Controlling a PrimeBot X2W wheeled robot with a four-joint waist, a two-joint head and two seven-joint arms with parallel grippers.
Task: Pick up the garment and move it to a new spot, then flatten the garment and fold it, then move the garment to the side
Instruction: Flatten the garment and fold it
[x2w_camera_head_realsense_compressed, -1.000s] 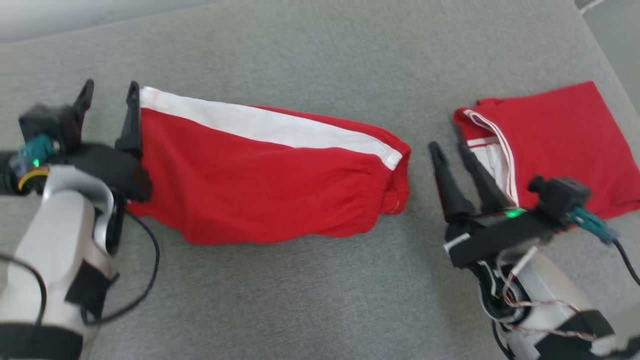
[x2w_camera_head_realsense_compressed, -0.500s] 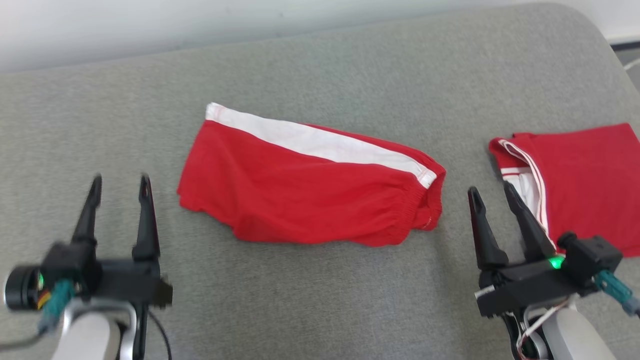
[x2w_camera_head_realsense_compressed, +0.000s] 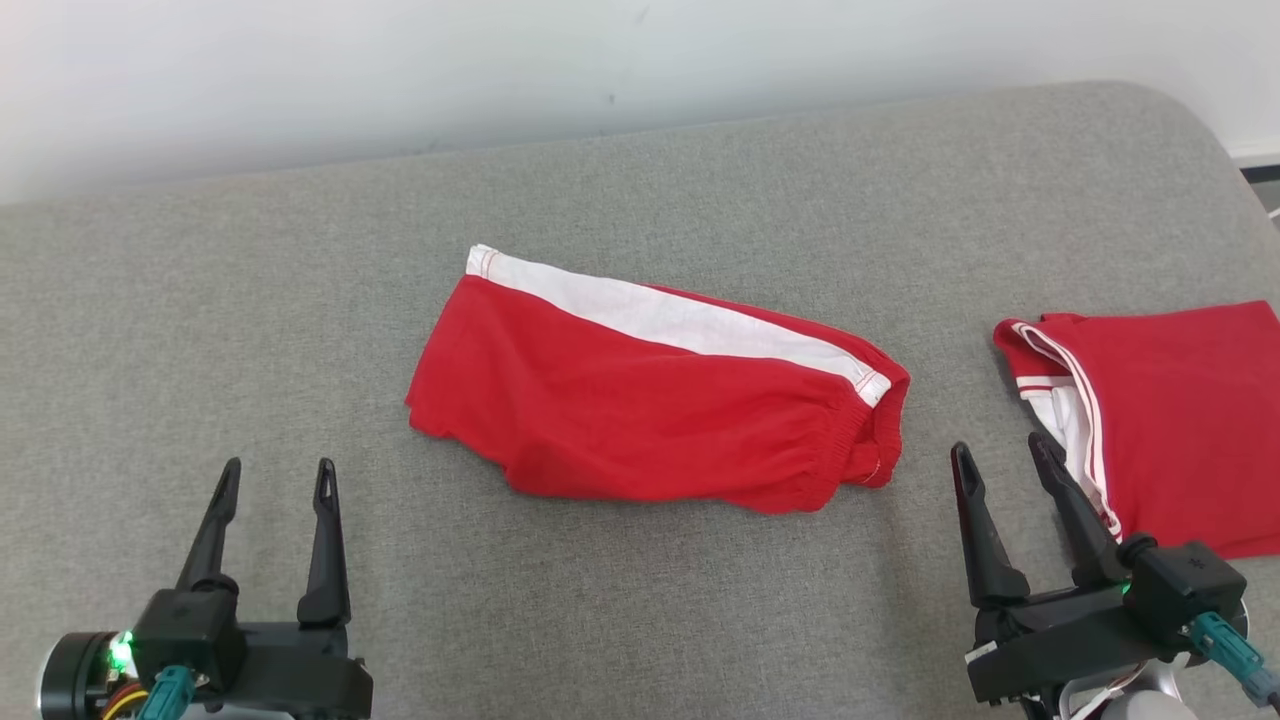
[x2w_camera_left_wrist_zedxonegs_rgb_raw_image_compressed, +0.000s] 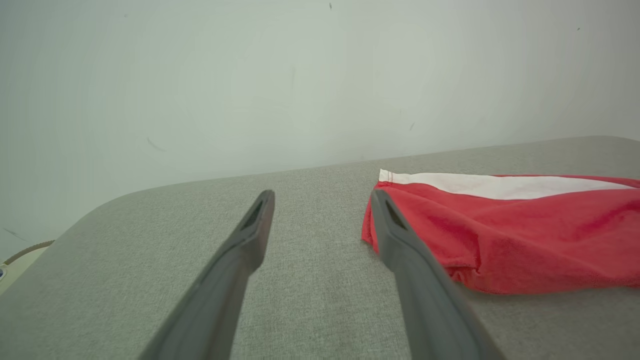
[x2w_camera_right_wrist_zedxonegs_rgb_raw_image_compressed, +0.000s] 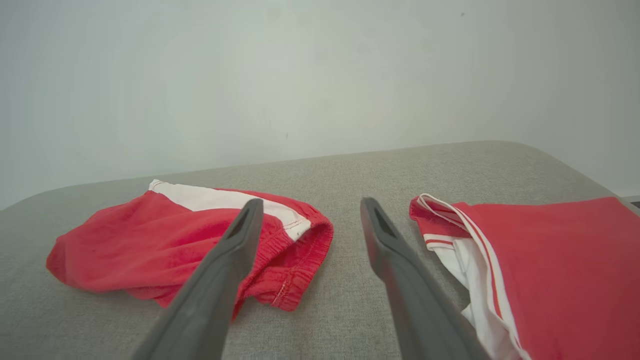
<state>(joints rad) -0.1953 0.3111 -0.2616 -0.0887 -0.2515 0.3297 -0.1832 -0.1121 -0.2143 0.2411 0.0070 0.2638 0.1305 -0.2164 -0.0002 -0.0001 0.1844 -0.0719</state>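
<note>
At the middle of the grey cushion (x2w_camera_head_realsense_compressed: 640, 620) lie the red shorts (x2w_camera_head_realsense_compressed: 640, 420), soft, light and limp; their elastic waistband (x2w_camera_head_realsense_compressed: 858, 440) should give the surest hold. The left gripper (x2w_camera_head_realsense_compressed: 279, 466) and the right gripper (x2w_camera_head_realsense_compressed: 1001, 447) stand near, fingers spread, empty.

Before me spreads a grey fabric-covered pad (x2w_camera_head_realsense_compressed: 640, 620) with a rounded far corner, backed by a plain white wall (x2w_camera_head_realsense_compressed: 400, 70). On my right side of it lies a folded red top (x2w_camera_head_realsense_compressed: 1190, 420) with white, red-striped trim along its left edge, flat on the cloth.
</note>
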